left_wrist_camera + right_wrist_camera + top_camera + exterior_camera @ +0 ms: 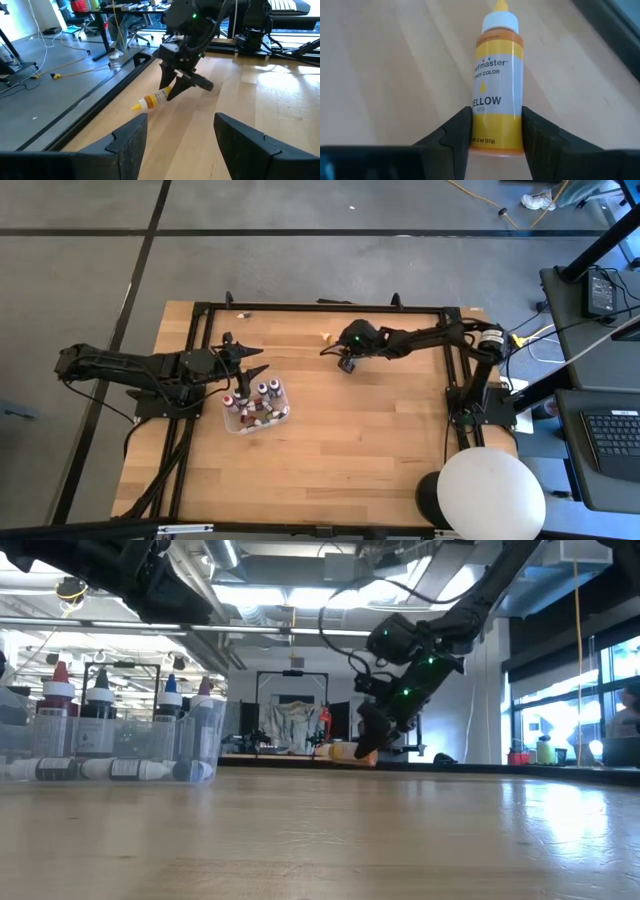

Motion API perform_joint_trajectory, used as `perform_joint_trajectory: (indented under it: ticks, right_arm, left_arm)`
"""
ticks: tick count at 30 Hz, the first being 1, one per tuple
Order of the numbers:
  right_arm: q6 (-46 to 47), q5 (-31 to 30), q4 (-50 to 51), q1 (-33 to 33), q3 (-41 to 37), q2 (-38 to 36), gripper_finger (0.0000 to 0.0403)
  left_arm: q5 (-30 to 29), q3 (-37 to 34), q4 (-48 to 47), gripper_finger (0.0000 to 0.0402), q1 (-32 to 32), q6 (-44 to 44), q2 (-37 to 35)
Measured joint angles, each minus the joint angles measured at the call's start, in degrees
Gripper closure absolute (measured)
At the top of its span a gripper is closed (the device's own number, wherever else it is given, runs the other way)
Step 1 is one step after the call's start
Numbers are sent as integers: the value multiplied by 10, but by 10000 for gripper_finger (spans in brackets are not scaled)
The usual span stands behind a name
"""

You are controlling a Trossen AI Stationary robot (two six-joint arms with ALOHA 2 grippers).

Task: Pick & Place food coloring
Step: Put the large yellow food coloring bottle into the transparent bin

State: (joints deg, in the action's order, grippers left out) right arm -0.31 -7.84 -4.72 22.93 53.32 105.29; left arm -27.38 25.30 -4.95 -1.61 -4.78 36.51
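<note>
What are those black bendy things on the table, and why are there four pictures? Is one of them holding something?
They are two robot arms at a wooden table. Each ends in two fingers that pinch things. One picture looks down from above, one peeks across at table height, and two come from small cameras on the arms' wrists. The right gripper has its fingers shut on a yellow food coloring bottle with a white cap, held by its bottom end and lifted above the wood. The left gripper waits, fingers open, beside a clear plastic tray that already holds several small dropper bottles, some standing, some lying down.
</note>
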Motion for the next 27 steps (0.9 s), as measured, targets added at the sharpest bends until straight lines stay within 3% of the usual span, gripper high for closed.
perform_joint_trajectory:
  ticks: [8,16,21,27]
  right_arm:
    - [-1,10,-1,-30,0,-61,252]
    - [-15,128,-47,-103,0,-157,253]
    - [-15,126,-68,-167,0,-184,253]
    - [-17,125,-112,-235,0,-180,253]
  left_arm:
    - [3,0,0,176,0,-4,0]
    - [103,0,3,180,0,-26,0]
    - [155,0,8,176,0,-26,2]
    - [172,0,64,178,-2,-26,49]
